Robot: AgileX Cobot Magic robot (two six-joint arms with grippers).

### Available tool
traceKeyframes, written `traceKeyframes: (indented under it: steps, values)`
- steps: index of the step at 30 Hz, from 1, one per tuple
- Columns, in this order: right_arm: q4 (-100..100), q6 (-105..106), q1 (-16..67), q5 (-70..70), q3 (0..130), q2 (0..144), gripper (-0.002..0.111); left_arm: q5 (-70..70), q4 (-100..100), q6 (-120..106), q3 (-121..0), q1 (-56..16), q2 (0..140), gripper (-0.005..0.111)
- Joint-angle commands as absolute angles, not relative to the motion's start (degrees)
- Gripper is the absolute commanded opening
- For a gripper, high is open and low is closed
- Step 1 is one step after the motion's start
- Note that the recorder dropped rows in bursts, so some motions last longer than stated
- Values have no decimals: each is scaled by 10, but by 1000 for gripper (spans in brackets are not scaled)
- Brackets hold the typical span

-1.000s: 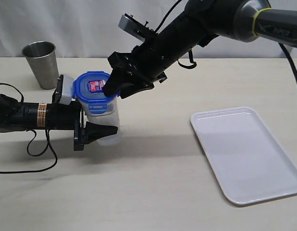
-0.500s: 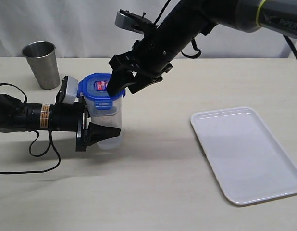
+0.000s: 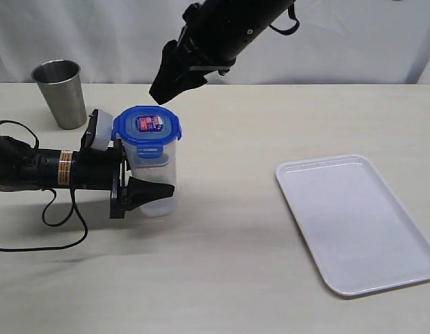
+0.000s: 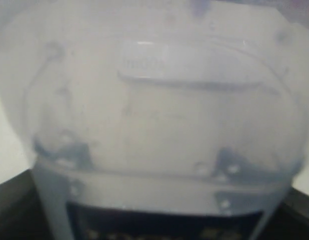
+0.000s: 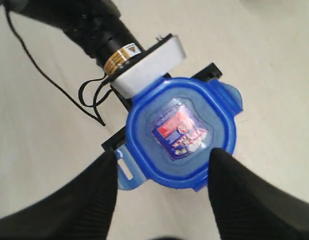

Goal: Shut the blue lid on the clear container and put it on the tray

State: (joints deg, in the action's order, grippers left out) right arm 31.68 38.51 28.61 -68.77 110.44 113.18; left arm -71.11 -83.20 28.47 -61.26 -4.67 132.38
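Note:
The clear container (image 3: 158,174) stands on the table with the blue lid (image 3: 147,126) sitting on its rim, sticker face up. My left gripper (image 3: 151,183) comes in from the left and is shut on the container's lower body; one black finger (image 3: 147,191) shows in front. In the left wrist view the container (image 4: 159,120) fills the frame, blurred. My right gripper (image 3: 163,85) hangs open above the lid, clear of it. From the right wrist view the lid (image 5: 180,132) lies below and between the spread fingers (image 5: 92,197). The white tray (image 3: 354,223) lies to the right, nothing on it.
A steel cup (image 3: 60,92) stands at the back left, behind the left arm. The left arm's cable (image 3: 58,216) trails on the table at the left. Bare tabletop lies between the container and the tray.
My right gripper, which was down on the lid a second ago, has lifted up and off it. The lid stays on the container. The left gripper's hold is unchanged.

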Motion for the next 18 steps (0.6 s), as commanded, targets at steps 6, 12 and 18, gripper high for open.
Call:
traceKeyframes:
  steps: [6, 12, 18]
  values:
    - [17, 396, 416, -661, 1064, 1113, 46, -678, -833, 290, -615, -44, 1324, 0]
    - [-33, 381, 435, -556, 1029, 1113, 46, -679, -837, 290, -615, -44, 1324, 0]
    - [-27, 394, 435, -545, 1000, 1113, 46, -680, -837, 290, -615, -44, 1324, 0]
